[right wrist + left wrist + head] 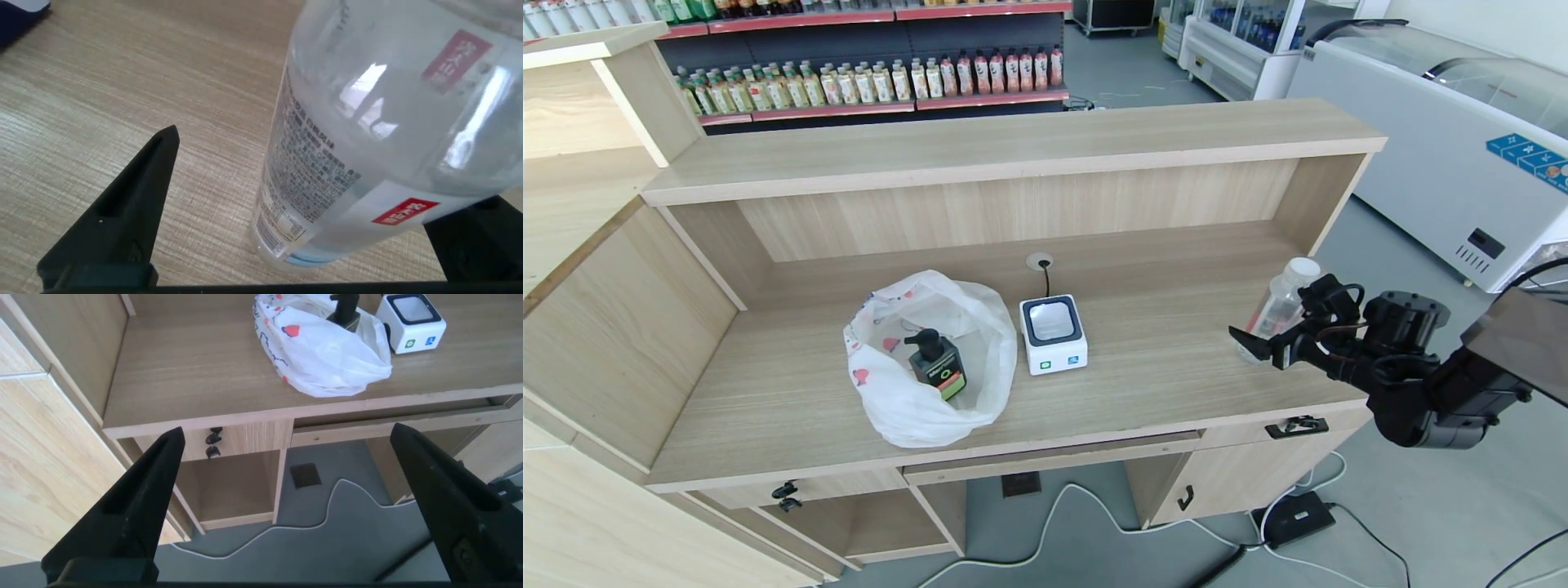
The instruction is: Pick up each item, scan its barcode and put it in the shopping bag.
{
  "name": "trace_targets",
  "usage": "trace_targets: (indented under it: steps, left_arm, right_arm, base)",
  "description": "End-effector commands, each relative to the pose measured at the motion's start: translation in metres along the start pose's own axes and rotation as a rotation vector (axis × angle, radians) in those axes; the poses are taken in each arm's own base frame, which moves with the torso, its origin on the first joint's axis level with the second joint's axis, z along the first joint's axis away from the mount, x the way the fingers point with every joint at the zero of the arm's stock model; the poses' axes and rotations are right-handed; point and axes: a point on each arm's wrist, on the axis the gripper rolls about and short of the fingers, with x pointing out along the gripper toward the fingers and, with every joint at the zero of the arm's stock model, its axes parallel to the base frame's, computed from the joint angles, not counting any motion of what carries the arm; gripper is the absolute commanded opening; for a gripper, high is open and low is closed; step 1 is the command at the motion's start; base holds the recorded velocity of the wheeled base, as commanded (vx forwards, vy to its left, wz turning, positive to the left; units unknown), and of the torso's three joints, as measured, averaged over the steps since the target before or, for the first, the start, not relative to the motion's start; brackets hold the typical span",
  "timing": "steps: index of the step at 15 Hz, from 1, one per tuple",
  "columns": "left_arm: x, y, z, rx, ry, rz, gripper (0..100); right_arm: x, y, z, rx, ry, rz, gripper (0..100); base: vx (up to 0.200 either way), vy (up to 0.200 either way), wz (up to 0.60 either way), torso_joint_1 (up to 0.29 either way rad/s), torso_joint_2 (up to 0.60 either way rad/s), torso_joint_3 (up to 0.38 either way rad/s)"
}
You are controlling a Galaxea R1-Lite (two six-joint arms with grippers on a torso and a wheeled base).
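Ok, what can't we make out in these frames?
1. Clear plastic bottle: base, head view, hidden behind the right jaws; cap cut off by right wrist view's edge.
2. Black pump bottle: base, head view, hidden by the white plastic bag.
3. White cube scanner: far side cut by left wrist view's edge.

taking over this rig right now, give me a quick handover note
Left gripper open, empty, above and in front of the wooden counter's front edge.
Right gripper open, fingers either side of the clear plastic bottle with white cap at the counter's right end, not clamped.
Done: black pump bottle is in the white plastic shopping bag.
Left: grip the clear bottle, scan it at the white box scanner beside the bag, bag it.
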Motion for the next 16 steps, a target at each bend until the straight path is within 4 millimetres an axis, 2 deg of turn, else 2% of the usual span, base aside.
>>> trace_targets:
  steps: [1, 13, 14, 16]
  left_arm:
    - [0.0000, 0.0000, 0.0000, 0.001, -0.001, 0.001, 100]
    - [0.0000, 0.0000, 0.0000, 0.000, -0.001, 0.001, 100]
    - [0.0000, 0.0000, 0.0000, 0.001, -0.001, -0.001, 100]
    - [0.0000, 0.0000, 0.0000, 0.000, -0.001, 0.001, 100]
  right_arm:
    - [0.0007, 0.0001, -0.0026, 0.002, 0.004, 0.001, 100]
    - [0.0038, 0.0023, -0.0028, 0.002, -0.004, 0.007, 100]
    - [0.0041, 0.0022, -0.0030, 0.001, -0.005, 0.006, 0]
    - [0.0043, 0.0019, -0.0024, -0.001, -0.009, 0.005, 0]
  base:
    - [0.000, 0.000, 0.00, 0.000, 0.00, 0.000]
    - [0.000, 0.000, 0.00, 0.000, 0.00, 0.000]
    - [0.000, 0.000, 0.00, 0.000, 0.00, 0.000]
    - [0.000, 0.000, 0.00, 0.000, 0.00, 0.000]
